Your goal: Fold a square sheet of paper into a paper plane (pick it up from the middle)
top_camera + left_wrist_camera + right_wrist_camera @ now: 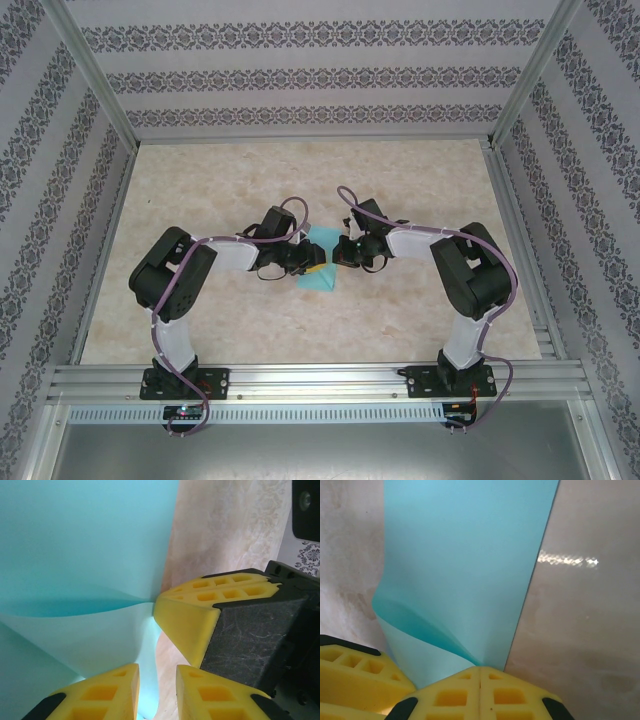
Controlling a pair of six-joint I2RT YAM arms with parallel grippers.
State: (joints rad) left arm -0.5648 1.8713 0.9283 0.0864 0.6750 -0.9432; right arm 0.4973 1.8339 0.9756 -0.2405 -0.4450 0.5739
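The turquoise square sheet of paper (318,281) lies at the middle of the table, between the two grippers, with one side curled up. My right gripper (480,669) is shut on that sheet (465,555) at its right edge, and the lifted part bends away from the pinch. In the left wrist view the right gripper (161,605) shows as a yellow wedge closed on the paper (90,545). My left gripper (157,672) is open. A paper edge hangs in its gap beside one finger (105,692), with the table showing between the jaws. Seen from above, the left gripper (311,266) and right gripper (339,252) nearly meet.
The marble-patterned table (400,180) stretches on all sides of the paper. Aluminium rails (300,380) run along the near edge and sides, and patterned walls (300,75) close the back and flanks. One left finger (355,675) sits just beside the right gripper.
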